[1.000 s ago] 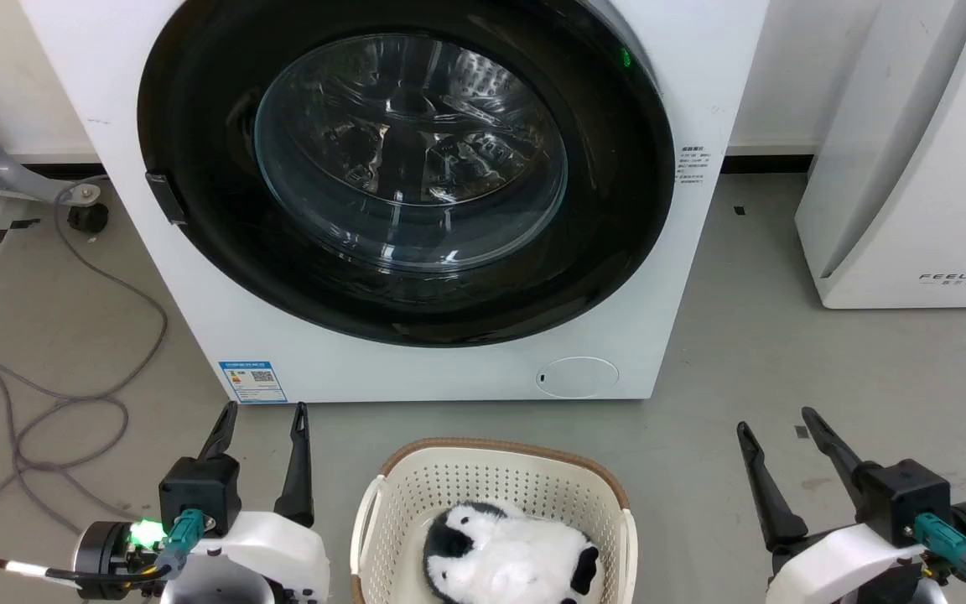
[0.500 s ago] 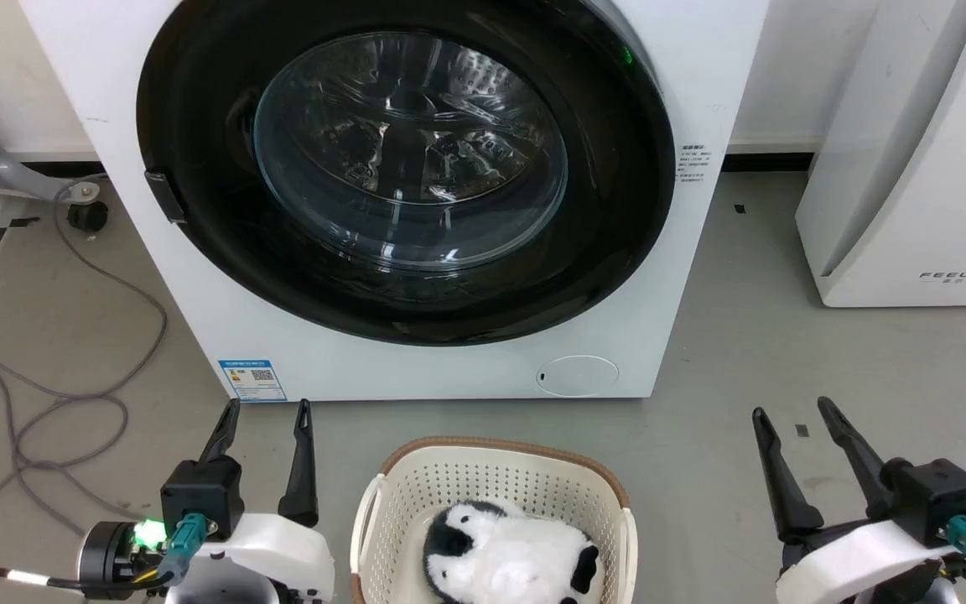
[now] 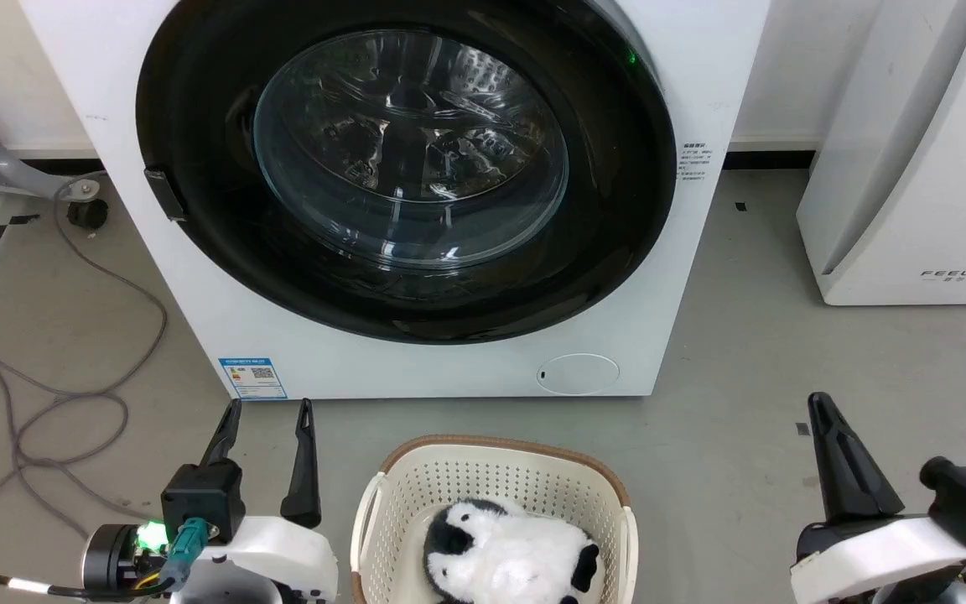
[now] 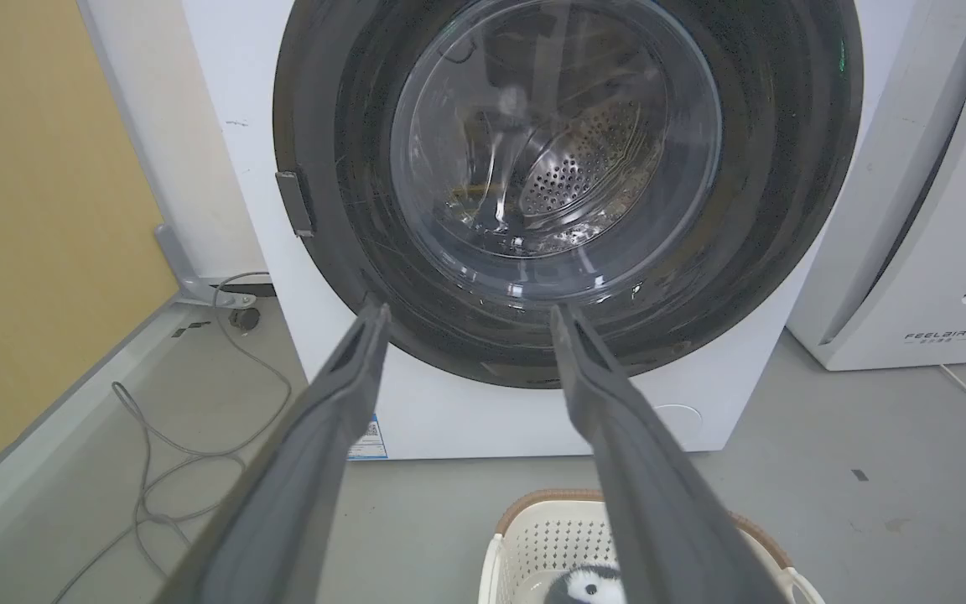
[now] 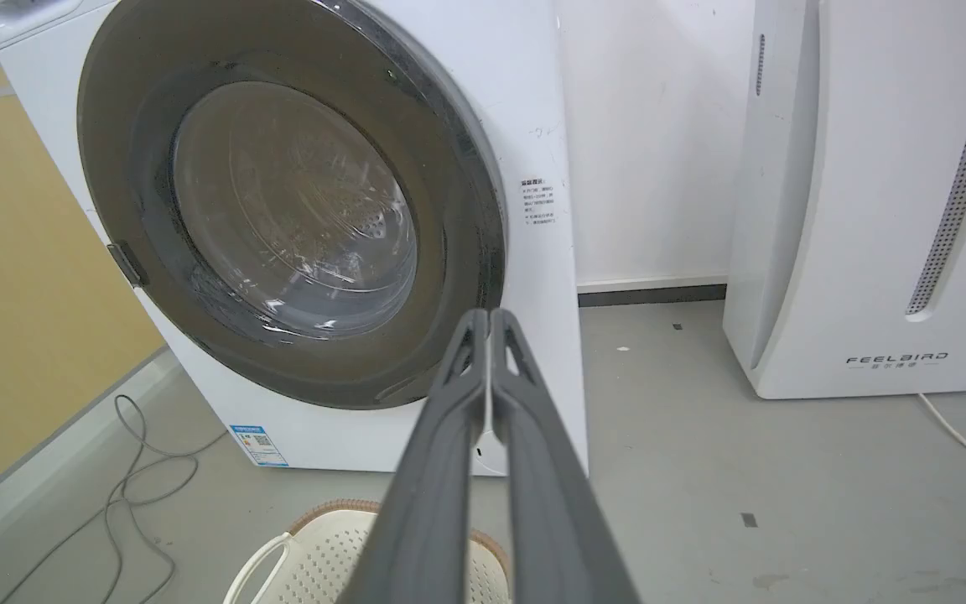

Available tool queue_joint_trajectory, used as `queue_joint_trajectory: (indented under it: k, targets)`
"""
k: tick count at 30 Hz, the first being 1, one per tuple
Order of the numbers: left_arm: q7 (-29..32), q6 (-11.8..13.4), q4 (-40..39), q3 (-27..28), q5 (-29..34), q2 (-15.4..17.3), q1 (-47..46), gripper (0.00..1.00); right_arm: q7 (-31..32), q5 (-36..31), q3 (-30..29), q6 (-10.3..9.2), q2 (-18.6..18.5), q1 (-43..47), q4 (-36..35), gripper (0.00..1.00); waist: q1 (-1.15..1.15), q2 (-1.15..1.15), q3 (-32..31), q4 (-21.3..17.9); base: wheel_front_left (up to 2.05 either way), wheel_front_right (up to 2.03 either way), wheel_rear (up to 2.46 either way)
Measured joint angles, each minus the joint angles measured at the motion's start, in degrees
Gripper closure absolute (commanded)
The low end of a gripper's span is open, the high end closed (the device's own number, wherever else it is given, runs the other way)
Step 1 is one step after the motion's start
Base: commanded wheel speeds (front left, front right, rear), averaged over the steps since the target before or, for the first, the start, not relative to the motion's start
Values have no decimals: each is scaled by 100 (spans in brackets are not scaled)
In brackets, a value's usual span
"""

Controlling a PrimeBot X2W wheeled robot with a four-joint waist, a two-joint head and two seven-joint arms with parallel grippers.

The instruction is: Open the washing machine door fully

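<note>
The white washing machine [image 3: 416, 369] stands straight ahead of me. Its round glossy black door [image 3: 617, 210] lies flat against the front, with the clear glass bowl [image 3: 410, 147] at its centre and a small dark latch tab [image 3: 166, 195] on its left rim. My left gripper [image 3: 270, 407] hovers low over the floor at the lower left, open and holding nothing; its wrist view has the fingers [image 4: 340, 403] framing the door [image 4: 785, 210]. My right gripper [image 3: 818, 401] is at the lower right, shut with nothing in it, its fingertips [image 5: 473, 329] pressed together before the door's [image 5: 458, 210] right side.
A cream laundry basket [image 3: 592, 478] holding a black and white plush toy [image 3: 508, 554] sits on the floor between my grippers. The white FEELBIRD appliance [image 3: 911, 168] stands to the right. Grey cables [image 3: 55, 403] loop over the floor at the left.
My right gripper has shut from open and drifted to the right. The left gripper and the door have stayed put.
</note>
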Motion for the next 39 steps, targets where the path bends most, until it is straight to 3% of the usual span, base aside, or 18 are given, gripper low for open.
queue_joint_trajectory:
  k: [5, 22, 31, 39]
  targets:
    - [-54, 5, 15, -18, -7, 0, -1, 0, -52, 567, -11, 0, 0, -27, 73, 100, 0, 0, 11, 18, 0, 0, 0]
    - [-265, 105, 36, -92, -49, -1, -33, 0, -236, 3412, -179, 0, 0, -470, 542, 100, 0, 0, 151, 130, 0, 0, 0]
    - [-370, 157, 33, -148, -90, -1, -103, 0, 334, 4732, -594, -1, -1, -910, 1100, 100, 1, 0, 308, 209, 0, 0, 0]
    - [-458, 226, 22, -200, -130, -1, -230, 0, 728, 5416, -877, -1, -192, -1571, 1655, 100, 1, 0, 544, 296, 0, 0, 0]
